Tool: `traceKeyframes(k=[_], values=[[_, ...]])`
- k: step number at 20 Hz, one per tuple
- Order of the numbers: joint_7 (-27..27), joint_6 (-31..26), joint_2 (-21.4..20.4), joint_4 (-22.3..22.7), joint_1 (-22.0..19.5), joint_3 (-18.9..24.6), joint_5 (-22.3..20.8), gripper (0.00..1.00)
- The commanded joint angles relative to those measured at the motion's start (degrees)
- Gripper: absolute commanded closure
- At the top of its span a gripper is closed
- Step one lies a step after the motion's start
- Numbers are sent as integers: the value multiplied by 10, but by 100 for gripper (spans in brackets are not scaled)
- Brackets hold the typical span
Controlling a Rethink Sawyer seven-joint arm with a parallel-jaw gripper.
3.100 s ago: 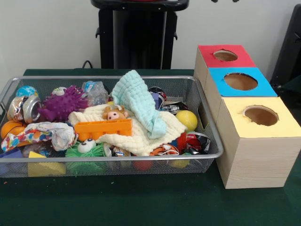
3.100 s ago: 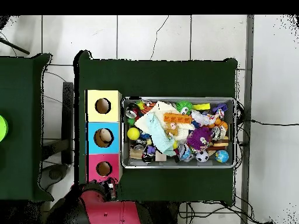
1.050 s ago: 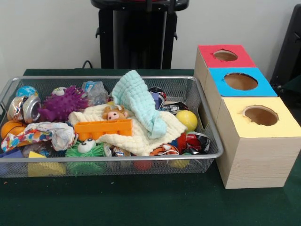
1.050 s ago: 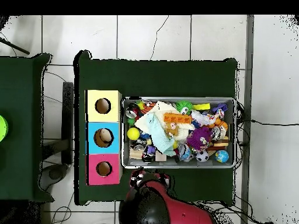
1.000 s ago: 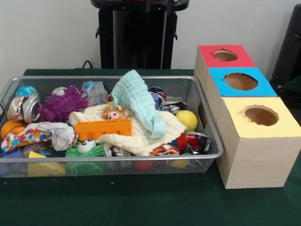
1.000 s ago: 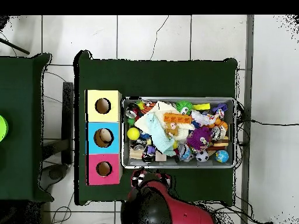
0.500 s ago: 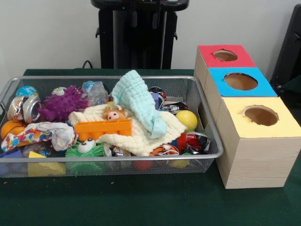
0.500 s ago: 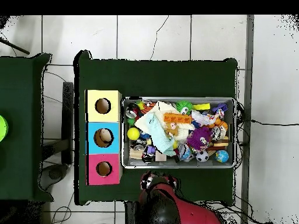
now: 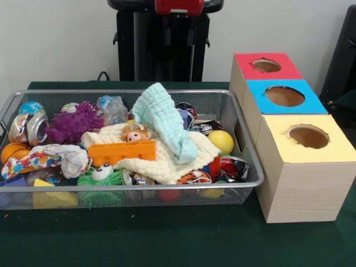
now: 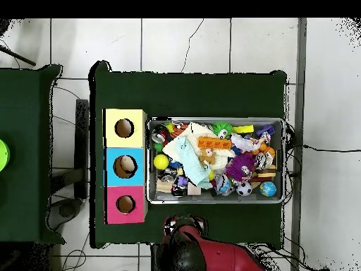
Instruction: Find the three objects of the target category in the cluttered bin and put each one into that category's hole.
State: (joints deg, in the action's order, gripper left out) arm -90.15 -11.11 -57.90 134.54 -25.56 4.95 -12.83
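Observation:
The wire mesh bin [image 9: 139, 187] holds a heap of toys and cloths; it also shows in the overhead view [image 10: 215, 202]. A crumpled white wrapper with red, blue, orange and yellow blotches [image 9: 45, 158] lies at the bin's front left; in the overhead view it [image 10: 248, 145] lies near the top right. A clear crinkly wrapper [image 9: 114, 108] lies at the back. A shiny silver crushed can [image 9: 28, 128] lies at the left. My gripper [image 9: 178, 38] hangs open and empty high behind the bin's far rim, in front of the pedestal, and shows in the overhead view [image 10: 185, 224].
Three boxes with round holes stand right of the bin: red [image 9: 266, 65], blue [image 9: 285, 95], yellow [image 9: 308, 136]. In the bin: a pale green cloth [image 9: 164, 119], a cream cloth [image 9: 167, 158], a purple spiky ball [image 9: 75, 123], an orange block [image 9: 122, 151], a yellow ball [image 9: 221, 141].
The arm swung from beside the red box to behind the bin's right part. The gripper came down into the top of the front view. Nothing in the bin moved.

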Motion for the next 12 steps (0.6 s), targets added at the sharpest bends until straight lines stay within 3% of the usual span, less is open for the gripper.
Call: traceKeyframes(k=[1,7,12], values=[[-61,46,57,-44,12,-10,-44,0],[-63,76,95,-69,14,-34,-69,0],[-52,93,112,-80,-23,-24,-86,0]])
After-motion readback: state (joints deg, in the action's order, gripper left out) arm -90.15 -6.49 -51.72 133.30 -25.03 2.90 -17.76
